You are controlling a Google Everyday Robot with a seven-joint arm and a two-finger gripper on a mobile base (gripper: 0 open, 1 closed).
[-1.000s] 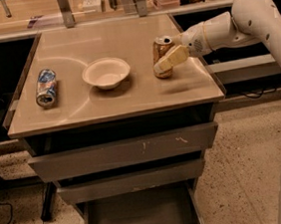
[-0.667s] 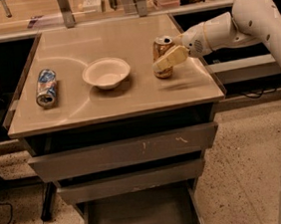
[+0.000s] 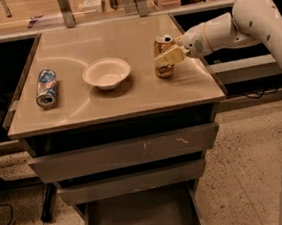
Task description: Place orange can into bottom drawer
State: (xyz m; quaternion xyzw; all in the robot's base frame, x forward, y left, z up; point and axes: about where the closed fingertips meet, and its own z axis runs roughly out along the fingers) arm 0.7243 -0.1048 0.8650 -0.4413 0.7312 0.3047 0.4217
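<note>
Only the fingers have shifted in the last second: the gripper (image 3: 168, 57) sits at the orange can (image 3: 165, 72), upright on the bench (image 3: 129, 98) near the bowl (image 3: 106, 73). Grasp step, I'd say; next comes a lift, then a carry down into the open bottom drawer (image 3: 142, 217).

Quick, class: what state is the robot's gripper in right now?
Gripper: against the orange can standing on the table; open or closed cannot be told.
</note>
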